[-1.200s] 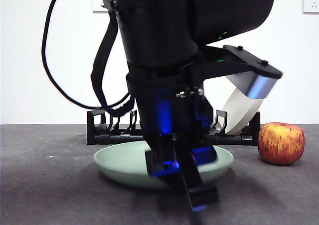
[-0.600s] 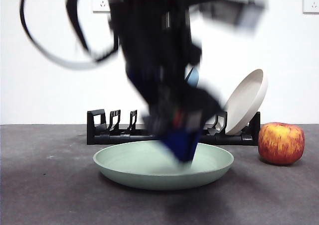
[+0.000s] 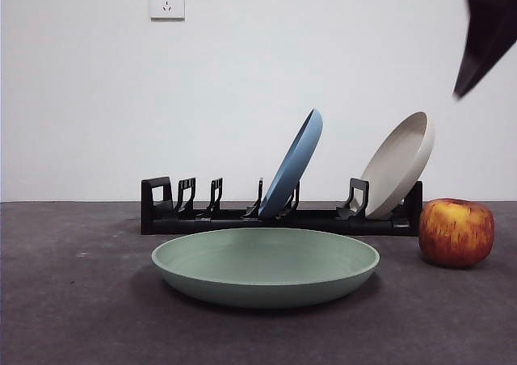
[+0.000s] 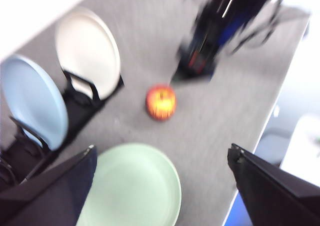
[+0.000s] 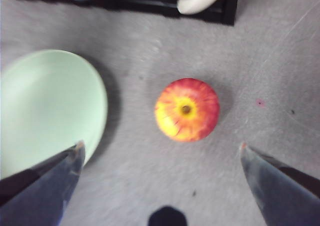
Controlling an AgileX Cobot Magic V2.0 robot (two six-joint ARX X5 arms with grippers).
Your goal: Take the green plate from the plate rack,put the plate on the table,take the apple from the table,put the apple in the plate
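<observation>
The green plate [image 3: 265, 266] lies flat on the table [image 3: 73, 316] in front of the plate rack [image 3: 242, 217], with nothing in it. The apple [image 3: 456, 232] stands on the table to its right, apart from the plate. My left gripper [image 4: 161, 151] is open and empty, high above the plate [image 4: 131, 186] and the apple [image 4: 160, 102]. My right gripper [image 5: 161, 146] is open and empty, above the apple [image 5: 187, 109], with the plate [image 5: 47, 108] beside it. In the front view it shows as a dark tip [image 3: 487, 34] at the top right.
A blue plate [image 3: 295, 163] and a beige plate [image 3: 400, 165] lean in the rack behind the green plate. The rack's left slots hold nothing. The left wrist view shows the table's edge [image 4: 260, 136] beyond the apple and the right arm [image 4: 215, 31].
The arm that stood low over the green plate has lifted up and out of the front view. The plate stays flat on the table. A dark gripper tip now shows at the top right.
</observation>
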